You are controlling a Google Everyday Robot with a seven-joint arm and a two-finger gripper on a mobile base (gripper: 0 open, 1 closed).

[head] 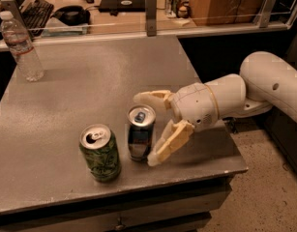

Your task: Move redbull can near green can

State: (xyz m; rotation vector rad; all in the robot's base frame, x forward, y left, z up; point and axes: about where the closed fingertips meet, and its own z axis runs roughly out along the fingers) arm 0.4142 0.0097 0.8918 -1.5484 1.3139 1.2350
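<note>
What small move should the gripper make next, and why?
Probably draw the gripper back to the right, clear of the redbull can: its fingers are spread open, and the can stands upright close beside the green can.

This looks like an office or lab workspace. Beyond the grey table (66, 86), a low glass partition (211, 8) fronts a wooden desk (119, 27) carrying a keyboard (37, 9). The floor (269, 182) is speckled. The robot's gripper (147, 129) sits near the table's front edge, fingers spread either side of the redbull can (140, 141).
</note>
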